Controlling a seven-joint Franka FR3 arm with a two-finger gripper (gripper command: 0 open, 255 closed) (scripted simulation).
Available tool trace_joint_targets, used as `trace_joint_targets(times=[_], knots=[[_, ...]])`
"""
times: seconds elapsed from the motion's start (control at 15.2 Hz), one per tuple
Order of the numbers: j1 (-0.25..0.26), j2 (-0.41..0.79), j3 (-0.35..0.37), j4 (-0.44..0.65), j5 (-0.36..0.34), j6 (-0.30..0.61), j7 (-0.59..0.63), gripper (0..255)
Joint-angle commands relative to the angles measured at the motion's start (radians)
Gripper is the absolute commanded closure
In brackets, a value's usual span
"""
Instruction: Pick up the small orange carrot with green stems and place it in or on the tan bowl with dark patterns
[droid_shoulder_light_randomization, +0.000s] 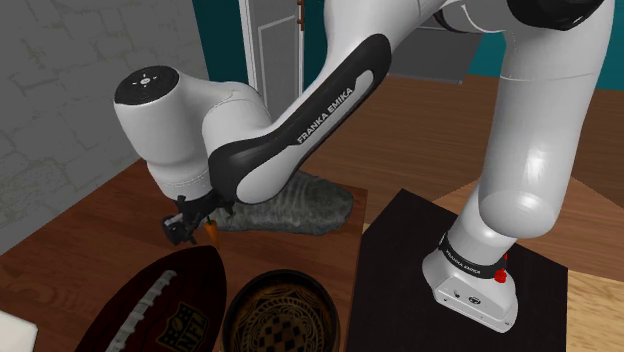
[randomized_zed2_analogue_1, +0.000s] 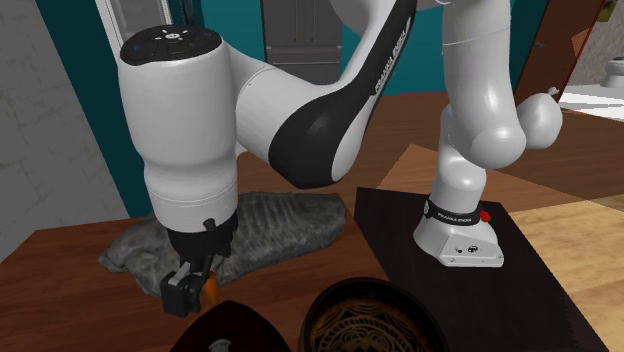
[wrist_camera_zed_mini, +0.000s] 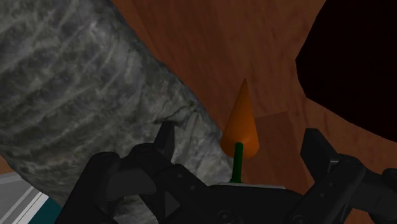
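A small orange carrot (wrist_camera_zed_mini: 242, 122) with a thin green stem (wrist_camera_zed_mini: 237, 163) lies on the wooden table, its tip pointing away from the hand. My black gripper (wrist_camera_zed_mini: 240, 137) is open and down at the table, one finger on each side of the carrot, neither touching it. From the shoulder view the gripper (droid_shoulder_light_randomization: 193, 224) hangs under the white wrist, with a bit of orange carrot (droid_shoulder_light_randomization: 213, 233) beside it. The round dark bowl (droid_shoulder_light_randomization: 285, 315) with a tan pattern inside stands at the front edge, to the shoulder view's right of the gripper. In the second exterior view the bowl (randomized_zed2_analogue_1: 375, 316) sits to the right of the gripper (randomized_zed2_analogue_1: 188, 282).
A grey, ridged, rock-like lump (droid_shoulder_light_randomization: 292, 204) lies just behind the gripper and close beside the carrot (wrist_camera_zed_mini: 76, 95). A dark maroon football (droid_shoulder_light_randomization: 160, 305) rests in front, left of the bowl. The arm's black stand (droid_shoulder_light_randomization: 400, 280) takes up the shoulder view's right.
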Motion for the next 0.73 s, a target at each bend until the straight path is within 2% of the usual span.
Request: trace_joint_targets(times=[0.0,0.33,0.4,0.66], knots=[[0.002,0.004,-0.002,0.001,-0.004,0.002,0.003,0],[0.002,0.004,-0.002,0.001,-0.004,0.002,0.003,0],[0.002,0.004,-0.002,0.001,-0.004,0.002,0.003,255],[0.002,0.004,-0.002,0.001,-0.004,0.002,0.003,255]])
